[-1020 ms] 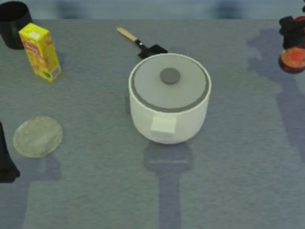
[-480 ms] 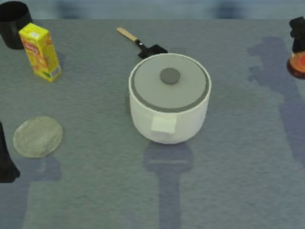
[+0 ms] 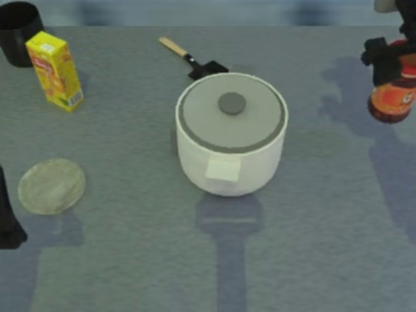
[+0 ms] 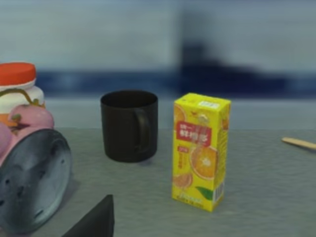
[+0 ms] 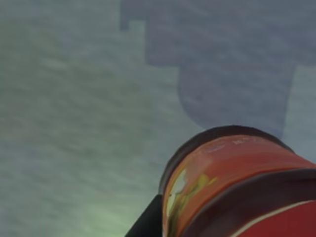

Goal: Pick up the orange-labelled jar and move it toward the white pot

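The orange-labelled jar [image 3: 392,99] hangs above the table at the far right, tilted so that its brown side and orange label show. My right gripper [image 3: 394,65] is shut on its upper part. In the right wrist view the jar [image 5: 232,182] fills the near corner, with one dark finger [image 5: 148,223] against it and its shadow on the table below. The white pot [image 3: 231,153], with grey lid and dark knob, stands in the middle of the table, well to the jar's left. My left gripper [image 3: 8,224] is parked at the left edge, open.
A yellow carton [image 3: 54,71] and a black cup [image 3: 17,31] stand at the back left. A silver disc [image 3: 51,186] lies at the left. A wooden-handled spatula [image 3: 192,58] lies behind the pot. The left wrist view also shows an orange-capped white bottle [image 4: 17,86].
The jar, held by my right gripper, slid toward the right edge and has come back left. It now looks larger and tilted, with its side showing. The left arm has not moved.
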`<move>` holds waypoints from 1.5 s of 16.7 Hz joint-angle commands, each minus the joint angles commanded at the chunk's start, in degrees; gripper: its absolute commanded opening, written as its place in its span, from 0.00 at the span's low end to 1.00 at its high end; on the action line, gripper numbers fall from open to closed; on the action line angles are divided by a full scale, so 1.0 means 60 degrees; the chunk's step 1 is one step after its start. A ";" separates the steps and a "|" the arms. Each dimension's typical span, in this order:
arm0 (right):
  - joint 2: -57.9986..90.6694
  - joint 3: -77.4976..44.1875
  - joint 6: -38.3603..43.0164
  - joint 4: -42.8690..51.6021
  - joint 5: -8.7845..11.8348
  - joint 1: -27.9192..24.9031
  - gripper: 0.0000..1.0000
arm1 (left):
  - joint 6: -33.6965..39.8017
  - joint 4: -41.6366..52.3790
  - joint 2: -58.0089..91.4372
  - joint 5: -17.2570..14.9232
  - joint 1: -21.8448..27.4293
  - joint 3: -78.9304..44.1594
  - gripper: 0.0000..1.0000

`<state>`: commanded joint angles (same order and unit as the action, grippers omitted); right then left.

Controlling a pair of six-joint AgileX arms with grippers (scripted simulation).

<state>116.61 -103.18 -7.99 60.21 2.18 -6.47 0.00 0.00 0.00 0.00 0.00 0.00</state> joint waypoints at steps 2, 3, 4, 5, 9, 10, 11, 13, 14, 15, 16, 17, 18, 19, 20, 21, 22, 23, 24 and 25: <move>-0.0252 0.0706 0.1230 -0.0450 -0.0333 -0.0498 0.00 | 0.0000 0.0000 0.0000 0.0000 0.0000 0.0000 1.00; -0.0385 0.1068 0.1860 -0.0684 -0.0501 -0.0755 0.00 | 0.0000 0.0000 0.0000 0.0000 0.0000 0.0000 1.00; -0.0518 0.1424 0.2465 -0.0913 -0.0664 -0.1009 0.00 | 0.0000 0.0000 0.0000 0.0000 0.0000 0.0000 1.00; -0.0645 0.1761 0.3012 -0.1131 -0.0817 -0.1250 0.00 | 0.0000 0.0000 0.0000 0.0000 0.0000 0.0000 1.00; -0.0998 0.2679 0.4274 -0.1717 -0.1223 -0.1904 0.00 | 0.0000 0.0000 0.0000 0.0000 0.0000 0.0000 1.00; -0.1019 0.2733 0.4335 -0.1751 -0.1247 -0.1941 0.00 | 0.0000 0.0000 0.0000 0.0000 0.0000 0.0000 1.00; -0.1019 0.2733 0.4335 -0.1751 -0.1247 -0.1941 0.00 | 0.0000 0.0000 0.0000 0.0000 0.0000 0.0000 1.00; -0.0971 0.2712 0.4339 -0.1728 -0.1217 -0.1896 0.00 | 0.0000 0.0000 0.0000 0.0000 0.0000 0.0000 1.00; -0.0961 0.2725 0.4334 -0.1760 -0.1216 -0.1901 0.00 | 0.0000 0.0000 0.0000 0.0000 0.0000 0.0000 1.00; -0.0917 0.2781 0.4322 -0.1882 -0.1215 -0.1912 0.00 | 0.0000 0.0000 0.0000 0.0000 0.0000 0.0000 1.00; -0.0842 0.2878 0.4313 -0.2068 -0.1215 -0.1917 0.00 | 0.0000 0.0000 0.0000 0.0000 0.0000 0.0000 1.00; -0.0744 0.3003 0.4308 -0.2295 -0.1219 -0.1916 0.00 | 0.0000 0.0000 0.0000 0.0000 0.0000 0.0000 1.00; -0.0634 0.3142 0.4306 -0.2544 -0.1224 -0.1912 0.00 | 0.0000 0.0000 0.0000 0.0000 0.0000 0.0000 1.00; -0.0522 0.3281 0.4305 -0.2793 -0.1230 -0.1907 0.00 | 0.0000 0.0000 0.0000 0.0000 0.0000 0.0000 1.00; -0.0420 0.3407 0.4304 -0.3022 -0.1235 -0.1902 0.00 | 0.0000 0.0000 0.0000 0.0000 0.0000 0.0000 1.00; -0.0338 0.3509 0.4304 -0.3209 -0.1239 -0.1899 0.00 | 0.0000 0.0000 0.0000 0.0000 0.0000 0.0000 1.00; -0.0285 0.3577 0.4303 -0.3330 -0.1241 -0.1897 0.00 | 0.0000 0.0000 0.0000 0.0000 0.0000 0.0000 1.00; -0.0269 0.3596 0.4302 -0.3366 -0.1242 -0.1897 0.00 | 0.0000 0.0000 0.0000 0.0000 0.0000 0.0000 1.00; -0.0269 0.3596 0.4302 -0.3366 -0.1242 -0.1897 0.00 | 0.0000 0.0000 0.0000 0.0000 0.0000 0.0000 1.00; -0.0269 0.3596 0.4302 -0.3366 -0.1242 -0.1897 0.00 | 0.0000 0.0000 0.0000 0.0000 0.0000 0.0000 1.00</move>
<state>115.00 -81.60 17.82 40.02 -5.27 -17.85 0.00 0.00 0.00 0.00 0.00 0.00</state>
